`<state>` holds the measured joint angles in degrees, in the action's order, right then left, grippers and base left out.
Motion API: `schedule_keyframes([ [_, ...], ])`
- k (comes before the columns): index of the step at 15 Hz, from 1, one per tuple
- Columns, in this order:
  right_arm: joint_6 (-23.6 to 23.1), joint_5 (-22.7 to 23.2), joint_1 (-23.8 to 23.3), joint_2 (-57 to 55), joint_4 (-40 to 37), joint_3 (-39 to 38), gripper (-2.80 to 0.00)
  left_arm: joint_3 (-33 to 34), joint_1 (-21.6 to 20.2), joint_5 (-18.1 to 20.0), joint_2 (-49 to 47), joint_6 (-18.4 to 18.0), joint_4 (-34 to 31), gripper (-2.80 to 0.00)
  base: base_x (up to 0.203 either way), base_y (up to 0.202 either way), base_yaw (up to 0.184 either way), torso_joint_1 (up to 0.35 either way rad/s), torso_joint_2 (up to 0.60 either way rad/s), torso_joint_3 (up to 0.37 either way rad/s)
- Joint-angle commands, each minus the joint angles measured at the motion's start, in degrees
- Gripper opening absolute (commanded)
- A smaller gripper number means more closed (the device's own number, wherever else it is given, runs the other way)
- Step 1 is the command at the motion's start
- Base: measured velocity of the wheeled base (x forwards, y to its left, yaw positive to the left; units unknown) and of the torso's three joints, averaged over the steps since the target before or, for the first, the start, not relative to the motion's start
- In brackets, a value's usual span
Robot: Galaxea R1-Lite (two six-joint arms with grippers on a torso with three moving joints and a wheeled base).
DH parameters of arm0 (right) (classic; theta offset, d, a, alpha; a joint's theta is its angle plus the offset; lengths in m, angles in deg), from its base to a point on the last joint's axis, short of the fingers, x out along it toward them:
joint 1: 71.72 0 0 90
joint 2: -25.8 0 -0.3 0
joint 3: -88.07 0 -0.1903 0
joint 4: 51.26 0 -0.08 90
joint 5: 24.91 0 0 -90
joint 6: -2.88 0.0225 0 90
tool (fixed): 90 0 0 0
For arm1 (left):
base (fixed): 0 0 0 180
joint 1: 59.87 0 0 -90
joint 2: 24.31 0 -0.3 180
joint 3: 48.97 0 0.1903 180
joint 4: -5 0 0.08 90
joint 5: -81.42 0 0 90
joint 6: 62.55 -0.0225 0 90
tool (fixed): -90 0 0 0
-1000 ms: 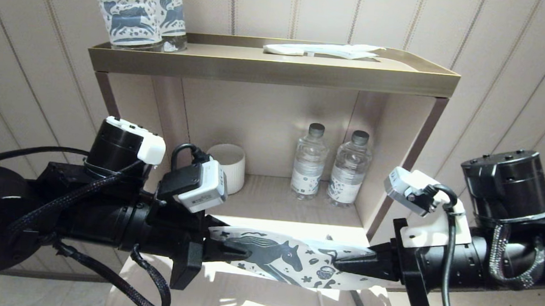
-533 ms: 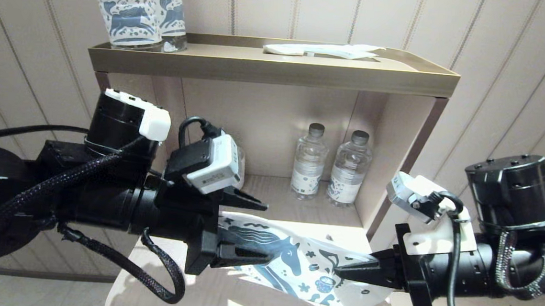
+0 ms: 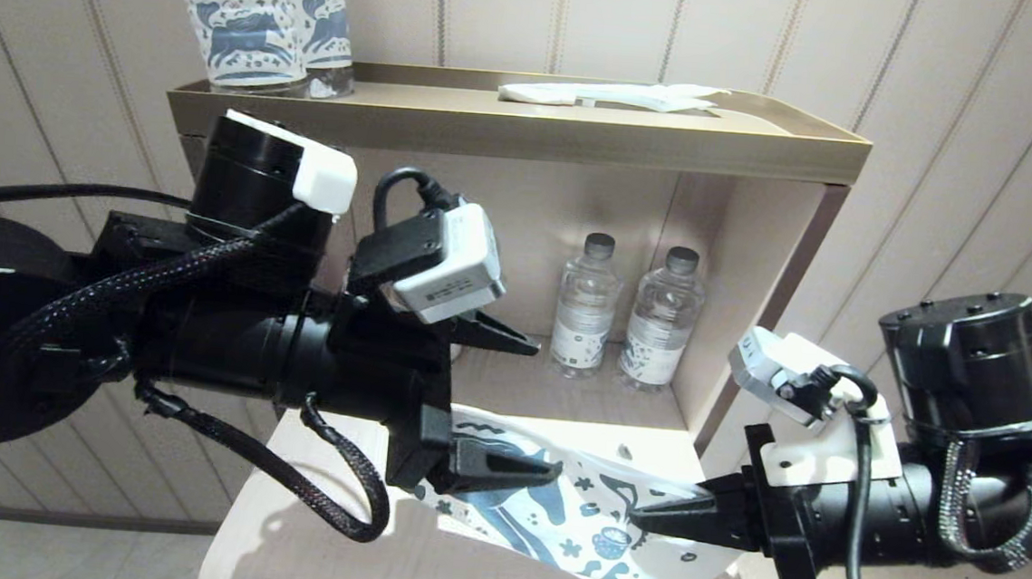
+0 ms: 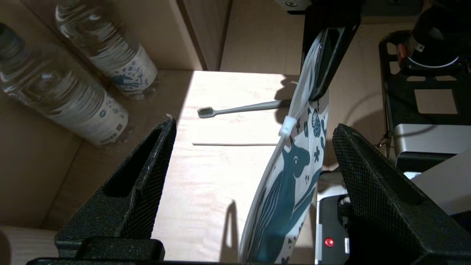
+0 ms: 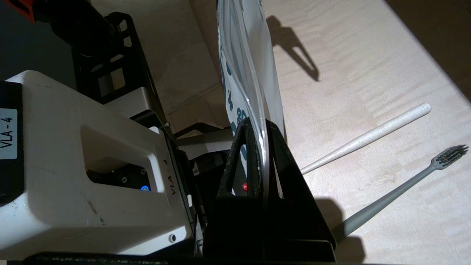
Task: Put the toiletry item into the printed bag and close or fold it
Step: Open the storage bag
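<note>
Against a panelled wall, the head view shows a shelf unit [image 3: 518, 135] above the pale tabletop [image 3: 298, 547]. Left gripper [image 3: 517, 408] fingers spread wide beside the printed bag [image 3: 590, 531]; right gripper [image 3: 645, 519] pinches it. Right wrist view: toothbrush [image 5: 401, 191] lies mid-tabletop.

Readable text: "VLA-4", twice, on the large white equipment housing [image 5: 92, 176] in the right wrist view. One instance is a label at the housing's edge, the other is printed along its side. Water bottle labels [image 3: 581, 339] on the lower shelf carry print too small to read. Sticker on the left wrist camera [image 3: 449, 271]: illegible.
</note>
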<state>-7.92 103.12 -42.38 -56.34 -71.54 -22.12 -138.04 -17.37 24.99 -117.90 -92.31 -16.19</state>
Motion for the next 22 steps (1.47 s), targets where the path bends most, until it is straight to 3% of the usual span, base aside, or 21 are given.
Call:
schedule_keyframes([
  [1, -0.1, 0.2, 0.1, 0.1, 0.1, -0.1, -2.8, -4.5, 3.3, -1.3, -4.4, -0.3, -2.4, 0.0, 0.0, 0.0, 0.0, 0.0, 0.0, 0.0],
  [5, -0.2, 0.3, 0.0, 0.1, 0.3, -0.8, -2.8, -7.8, 5.3, -3.7, -6.1, -0.2, -7.3, 0.0, 0.0, 0.0, 0.0, 0.0, 0.0, 0.0],
  [12, -1.0, 0.4, -0.4, 0.6, 0.3, -1.5, -2.8, -8.5, 5.3, -4.1, -5.3, -0.2, -9.0, 0.0, 0.0, 0.0, 0.0, 0.0, 0.0, 0.0],
  [17, -1.1, 0.4, -0.5, 0.8, 0.2, -1.5, -2.8, -17.2, 5.3, -7.6, -7.2, -1.2, -17.7, 0.0, 0.0, 0.0, 0.0, 0.0, 0.0, 0.0],
  [19, -1.0, 0.4, -0.5, 0.7, 0.2, -1.5, -2.8, -22.1, 5.4, -8.9, -8.4, -2.5, -25.3, 0.0, 0.0, 0.0, 0.0, 0.0, 0.0, 0.0],
  [22, -1.1, 0.4, -0.5, 0.9, 0.2, -1.8, -2.8, -21.8, 5.3, -9.3, -8.3, -3.4, -28.4, 0.0, 0.0, 0.0, 0.0, 0.0, 0.0, 0.0],
])
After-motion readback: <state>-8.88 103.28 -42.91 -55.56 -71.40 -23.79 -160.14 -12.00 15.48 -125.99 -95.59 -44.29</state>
